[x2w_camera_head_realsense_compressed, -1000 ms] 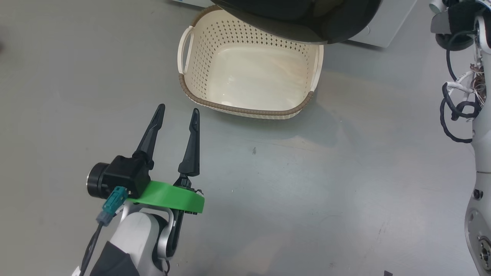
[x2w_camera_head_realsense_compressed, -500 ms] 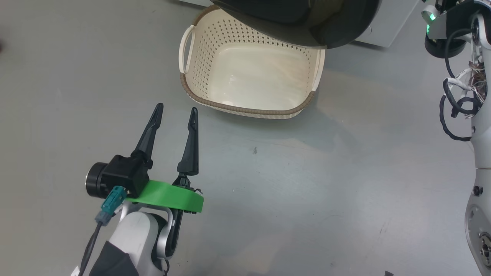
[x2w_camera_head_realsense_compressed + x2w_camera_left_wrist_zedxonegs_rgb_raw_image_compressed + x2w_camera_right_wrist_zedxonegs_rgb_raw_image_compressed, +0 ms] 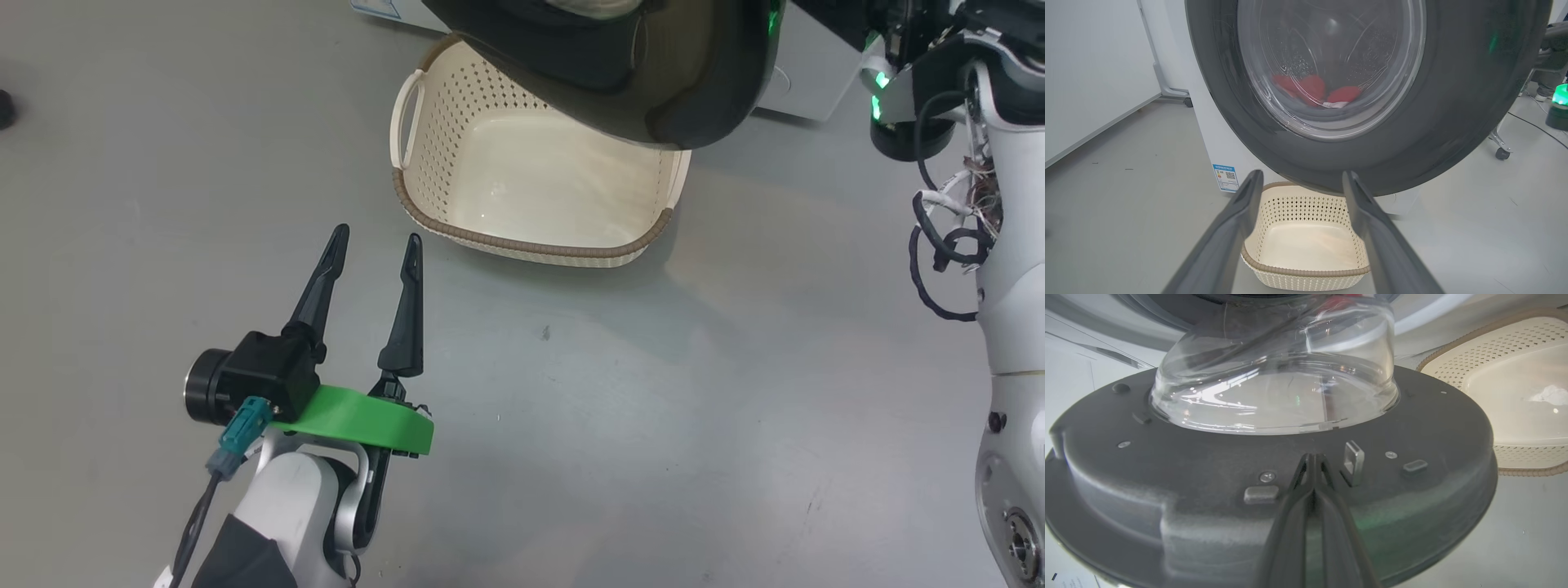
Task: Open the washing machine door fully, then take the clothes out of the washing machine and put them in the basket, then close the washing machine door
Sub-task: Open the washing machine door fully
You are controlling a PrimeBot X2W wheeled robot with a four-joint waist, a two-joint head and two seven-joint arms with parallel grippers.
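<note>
The washing machine door [image 3: 1453, 102] stands partly swung out, its black rim hanging over the far side of the basket [image 3: 531, 243]. Through its glass bowl [image 3: 1331, 61] I see the red clothes [image 3: 1310, 87] lying in the drum. The cream basket [image 3: 1306, 270] sits empty on the floor below the door, in front of the white washing machine [image 3: 1208, 139]. My left gripper [image 3: 376, 238] hovers open and empty, short of the basket's near left corner. My right gripper [image 3: 1312, 459] is shut, tips against the door's dark inner face [image 3: 1208, 469] beside the metal latch [image 3: 1353, 457], under the glass bowl [image 3: 1274, 388].
My right arm [image 3: 1004, 269] with its looped cables stands along the right edge of the head view. A blue label [image 3: 1224, 177] marks the machine's lower front. A white wall [image 3: 1090, 69] and a castor frame [image 3: 1500, 153] flank the machine. Grey floor [image 3: 653, 425] stretches around the basket.
The door has swung further out over the basket, and my right arm has moved in leftward with it. The head view has shifted slightly. My left gripper has stayed put.
</note>
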